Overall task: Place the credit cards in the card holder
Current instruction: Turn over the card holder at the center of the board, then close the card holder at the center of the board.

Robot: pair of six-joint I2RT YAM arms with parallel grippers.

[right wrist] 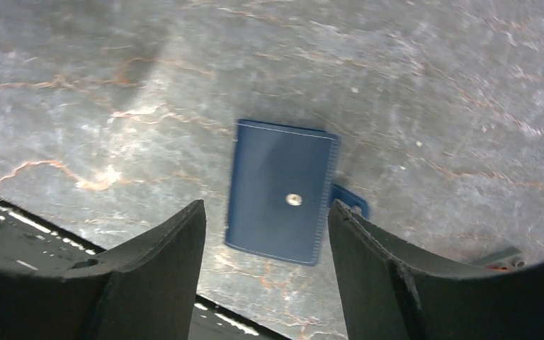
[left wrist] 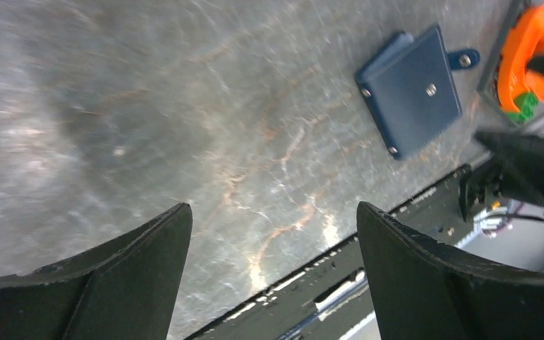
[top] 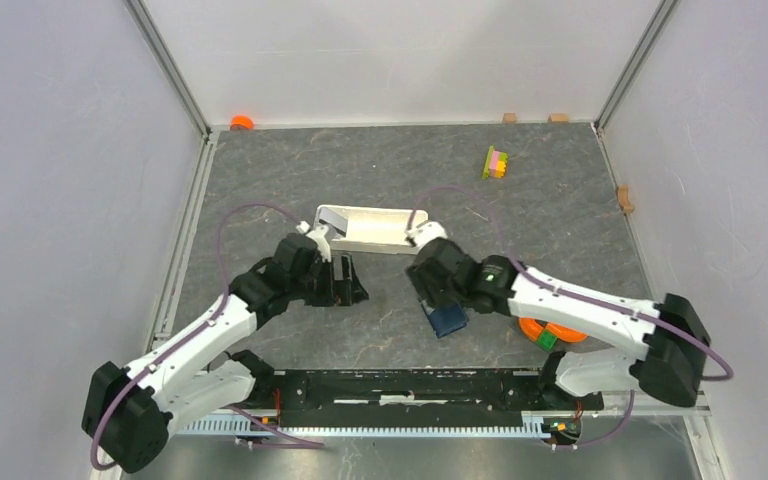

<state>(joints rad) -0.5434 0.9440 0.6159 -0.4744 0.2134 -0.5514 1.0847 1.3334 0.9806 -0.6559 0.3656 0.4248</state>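
A: Top view?
B: Wallet lies shut on the tabletop, nearest the right arm.
A: Left wrist?
B: Left fingers wide, empty; wallet well off.
A: Right wrist?
B: Right fingers wide, holding nothing; wallet lengthwise between them.

Matt navy leather-look card holder, stitched edges, on veined stone-look table

Left tool with jaws spread above grey marbled table, closed navy card holder flat beyond, orange object nearby
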